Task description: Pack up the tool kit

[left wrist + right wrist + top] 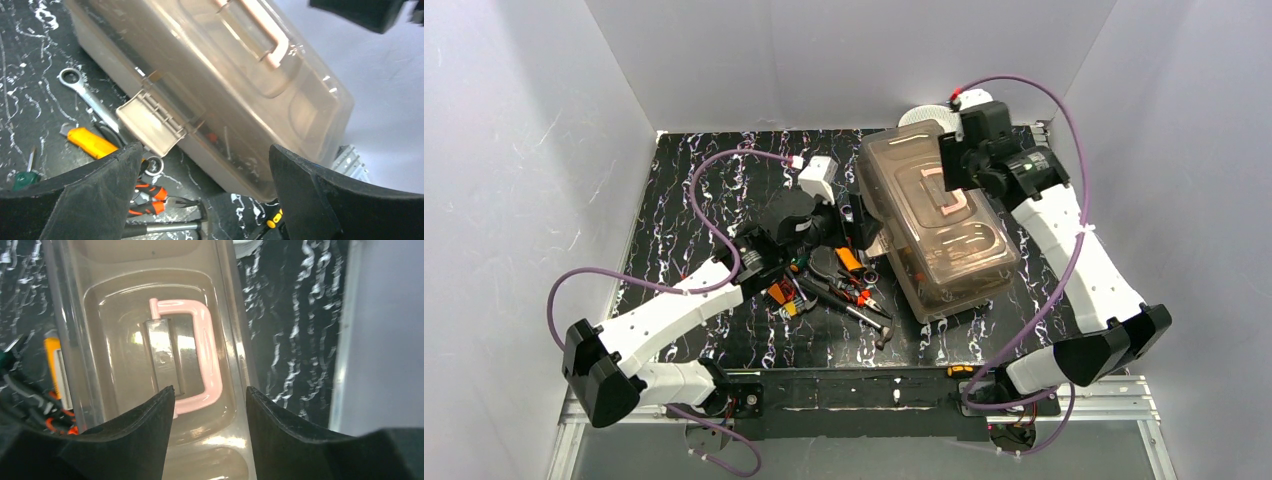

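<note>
Toolbox [939, 235] on table [654, 200], lid down, latch [150, 122] unclipped; hammer [864, 315] and pliers [150, 192] lie outside beside it, so packing looks mostly undone. Left gripper [205, 150] wide open, empty, by latch; right gripper [209, 388] open, empty, above handle [212, 355].

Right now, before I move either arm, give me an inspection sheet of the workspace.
Surface: black marbled table.
Job's things: toolbox with lid on, side latch swung out; hammer, red pliers, wrench and yellow knife lie loose beside it.
Clutter: white spool behind the toolbox.
Grippers: left gripper open, facing the latch; right gripper open over the handle.
Cables: purple cables arch off both arms.
Surroundings: white walls on three sides.
</note>
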### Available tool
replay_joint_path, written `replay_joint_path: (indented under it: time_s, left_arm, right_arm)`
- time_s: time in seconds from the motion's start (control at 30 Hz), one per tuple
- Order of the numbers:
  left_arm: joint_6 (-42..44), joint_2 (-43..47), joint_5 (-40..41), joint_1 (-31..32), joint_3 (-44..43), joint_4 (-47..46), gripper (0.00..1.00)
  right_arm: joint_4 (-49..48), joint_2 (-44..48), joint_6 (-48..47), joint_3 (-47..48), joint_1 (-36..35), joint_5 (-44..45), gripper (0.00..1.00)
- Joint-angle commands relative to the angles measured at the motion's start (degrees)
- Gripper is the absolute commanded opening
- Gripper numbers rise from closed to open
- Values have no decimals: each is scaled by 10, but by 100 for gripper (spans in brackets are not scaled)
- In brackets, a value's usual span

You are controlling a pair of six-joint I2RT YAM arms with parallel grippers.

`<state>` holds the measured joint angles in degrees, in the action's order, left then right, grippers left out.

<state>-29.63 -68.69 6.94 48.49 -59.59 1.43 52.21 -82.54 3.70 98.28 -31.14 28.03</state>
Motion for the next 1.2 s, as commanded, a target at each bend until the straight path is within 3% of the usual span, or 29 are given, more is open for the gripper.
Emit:
replay_joint_path:
  time_s: [0.0,0.07,0.27,0.37,0.63,0.73,0.9,1.17]
  left_arm:
    - [-11,-18,-35,-3,-54,15,98]
    - [-18,-25,-42,-3,-58,8,98]
    - [-30,-51,-56,-3,-73,4,98]
    - [-27,-66,-56,-3,-87,9,98]
    - [-28,-107,-38,-3,-128,1,98]
    - [-31,-121,-35,-3,-145,3,98]
    - [-34,-138,-32,-3,-160,-2,98]
    - [-50,-180,-58,-3,-200,-5,98]
  right_arm:
    - [-3,29,54,-23,97,-266,62]
    - [-6,25,55,-35,120,-326,62]
    - [-1,-4,97,-45,171,-396,62]
    - [6,-16,113,-40,186,-425,67]
    - [37,-28,119,-34,187,-318,67]
    - [56,-48,108,-21,184,-262,60]
    - [57,-53,93,-15,156,-159,59]
    - [7,-27,65,-32,132,-174,62]
